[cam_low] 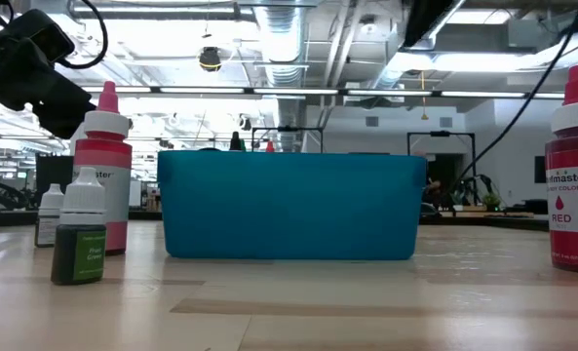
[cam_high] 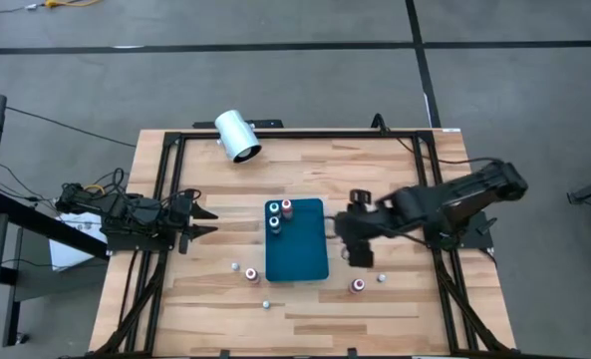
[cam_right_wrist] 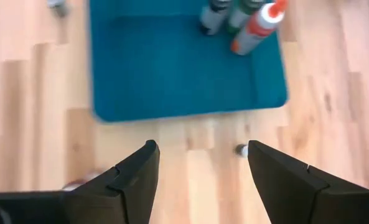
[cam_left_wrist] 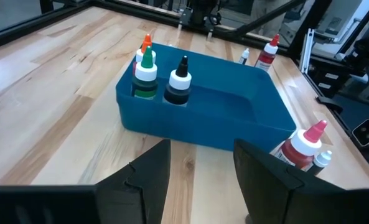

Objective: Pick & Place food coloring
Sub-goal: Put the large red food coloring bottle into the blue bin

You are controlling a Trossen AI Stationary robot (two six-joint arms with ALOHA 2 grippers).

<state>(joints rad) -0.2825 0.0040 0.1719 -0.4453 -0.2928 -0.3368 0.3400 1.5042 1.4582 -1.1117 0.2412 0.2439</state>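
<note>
The food coloring is small bottles. Three of them stand in the far-left corner of the blue tray; in the left wrist view their tops are orange-red, green and black. A red bottle and two tiny ones stand on the table left of the tray. Another red one and a tiny one stand to its right. My right gripper hangs open above the table, just right of the tray. My left gripper waits open, left of the tray.
A white cylinder lies near the table's far edge, left of centre. A dark frame borders the wooden table. In the low view the tray wall stands between a red bottle with a green one and another red bottle.
</note>
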